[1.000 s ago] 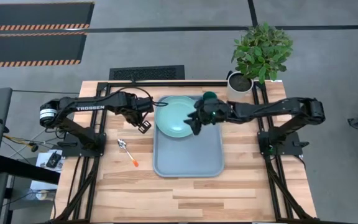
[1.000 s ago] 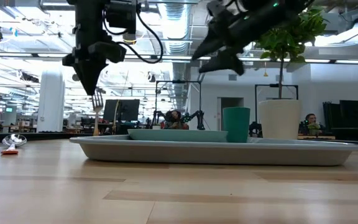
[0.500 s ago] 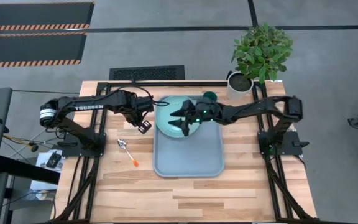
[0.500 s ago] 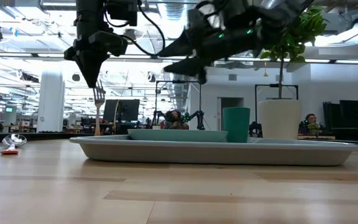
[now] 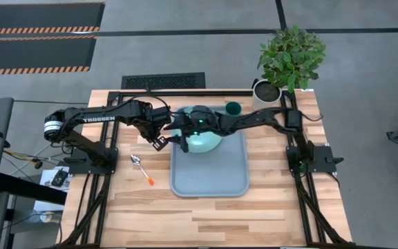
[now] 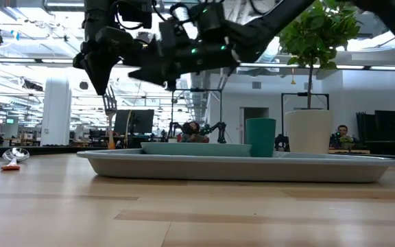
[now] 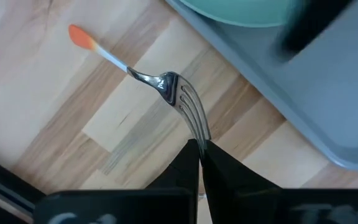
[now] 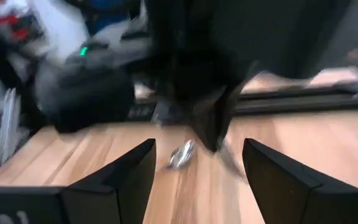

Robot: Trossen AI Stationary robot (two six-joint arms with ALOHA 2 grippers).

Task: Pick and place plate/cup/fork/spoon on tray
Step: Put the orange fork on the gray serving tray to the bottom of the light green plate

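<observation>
A wooden table [image 5: 206, 207] is standing on a grey floor, and behind it, in the low view, a large bright hall is showing. In the middle of the table the tray [image 5: 209, 176] is lying. The plate [image 5: 200, 138] is resting on the far part of the tray, and the cup [image 5: 233, 108] is standing upright just beside the plate, near the tray's far right corner. In the low view the cup [image 6: 260, 137] is standing on the tray [image 6: 238, 167], with a white plant pot [image 6: 309, 132] close behind it.

The left gripper [image 5: 159, 133] is hanging over the bare table just beside the tray's left edge, and it is gripping the fork [image 7: 166, 81] by the tines, with the orange handle pointing down to the wood. The right gripper [image 5: 179, 135] is reaching across the plate toward the left gripper, and its fingers [image 8: 110, 180] are standing spread apart, with nothing between them.

The spoon [image 5: 142, 169] is lying on the table to the left of the tray, well apart from it.
</observation>
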